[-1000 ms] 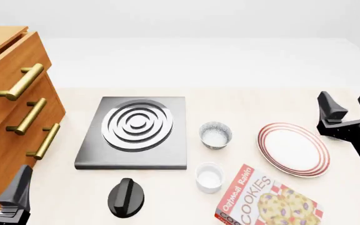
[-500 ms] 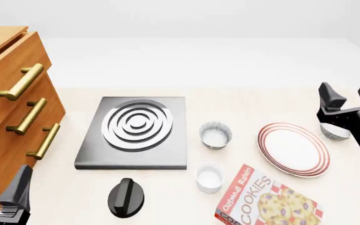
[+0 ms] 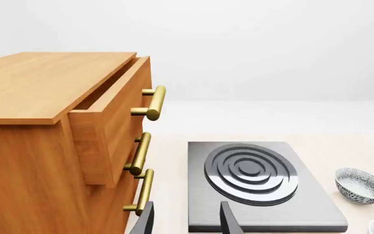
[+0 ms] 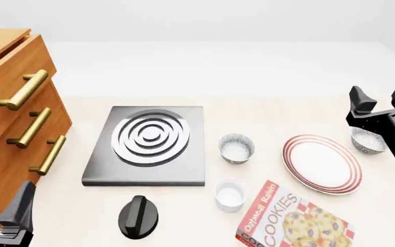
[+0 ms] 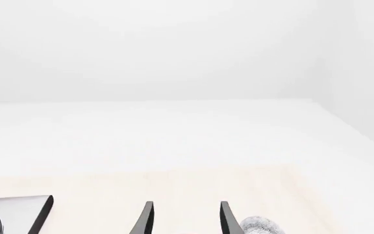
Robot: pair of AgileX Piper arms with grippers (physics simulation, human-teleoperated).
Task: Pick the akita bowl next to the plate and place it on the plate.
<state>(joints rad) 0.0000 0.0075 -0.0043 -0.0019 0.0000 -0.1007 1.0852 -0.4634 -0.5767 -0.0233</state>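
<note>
Your right tool [image 5: 184,220] sits at the bottom middle, fingertips spread with a gap. The akita bowl's [image 5: 260,226] speckled rim pokes in just right of them. Stove corner [image 5: 11,212] at bottom left on the pale tabletop [image 5: 174,187].

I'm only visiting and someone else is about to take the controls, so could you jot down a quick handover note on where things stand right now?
Right gripper: open, empty, raised near the table's right edge, above the akita bowl.
Left gripper: open, empty, low by the drawer cabinet, away from the job.
The akita bowl sits on the table just right of the plate, partly hidden behind the right arm. An identical bowl sits left of the plate, by the stove.
Done: nothing grasped; plate holds nothing.
Left: lower the right gripper, grasp the akita bowl, set it on the plate.
</note>
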